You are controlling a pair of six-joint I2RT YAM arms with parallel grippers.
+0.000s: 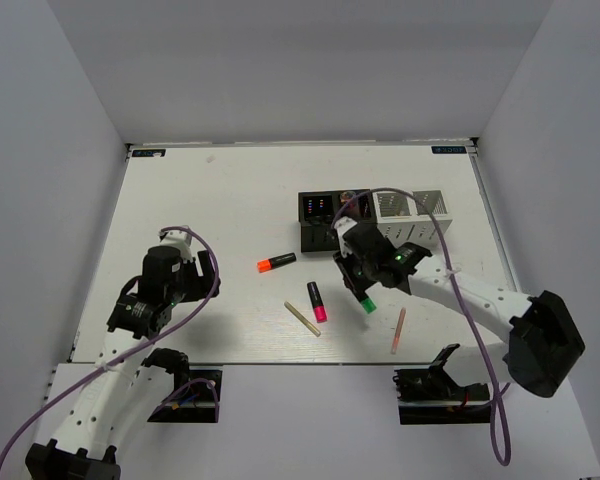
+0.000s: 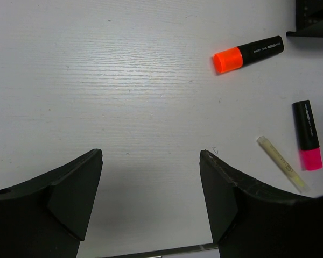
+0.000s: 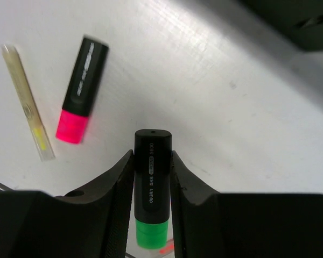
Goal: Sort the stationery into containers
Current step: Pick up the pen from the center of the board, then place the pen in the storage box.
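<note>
While the green-capped highlighter (image 3: 152, 183) sat clamped in the right gripper (image 3: 152, 156), cap away from the wrist, the step in hand looked like carrying it to the mesh containers (image 1: 420, 205) just beyond the gripper. Next, it would need lining up over one cup. The right arm reached forward and inward; the left gripper (image 2: 151, 156) hovered, jaws apart, orange-capped highlighter (image 2: 247, 54) ahead to its right.

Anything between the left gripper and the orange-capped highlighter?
No. In the left wrist view only bare table separates the open left gripper from the orange-capped highlighter.
</note>
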